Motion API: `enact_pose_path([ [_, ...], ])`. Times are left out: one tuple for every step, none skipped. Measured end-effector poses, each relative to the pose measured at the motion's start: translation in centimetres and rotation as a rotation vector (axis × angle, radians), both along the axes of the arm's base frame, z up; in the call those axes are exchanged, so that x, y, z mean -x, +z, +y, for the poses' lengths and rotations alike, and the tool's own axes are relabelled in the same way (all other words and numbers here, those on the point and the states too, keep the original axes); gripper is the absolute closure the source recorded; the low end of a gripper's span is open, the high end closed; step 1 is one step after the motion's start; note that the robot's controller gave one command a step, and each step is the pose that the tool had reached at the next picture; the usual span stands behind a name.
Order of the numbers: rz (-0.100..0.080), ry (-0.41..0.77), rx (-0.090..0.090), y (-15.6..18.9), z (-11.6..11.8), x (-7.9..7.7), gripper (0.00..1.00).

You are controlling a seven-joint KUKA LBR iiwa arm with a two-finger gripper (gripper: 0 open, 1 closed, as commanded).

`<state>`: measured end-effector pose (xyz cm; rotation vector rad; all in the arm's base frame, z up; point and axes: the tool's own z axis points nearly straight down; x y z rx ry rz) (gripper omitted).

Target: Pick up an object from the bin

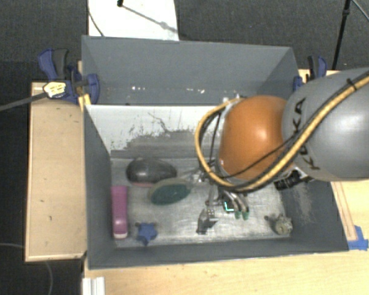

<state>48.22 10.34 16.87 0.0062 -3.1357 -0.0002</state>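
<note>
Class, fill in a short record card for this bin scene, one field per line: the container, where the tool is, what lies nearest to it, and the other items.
container: grey metal bin
tool position: tool low over the floor, front middle
nearest item: green oval object, up and left of the tool in the view
behind that: dark grey rounded object
left side: pink bar lying along the wall
front left: small blue piece
front right: small olive lump
</note>
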Motion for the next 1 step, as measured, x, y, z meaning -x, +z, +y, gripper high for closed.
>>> enact_pose_path([
  [-0.009, -0.13, -0.002, -5.06, 4.0, -4.89, 0.0],
])
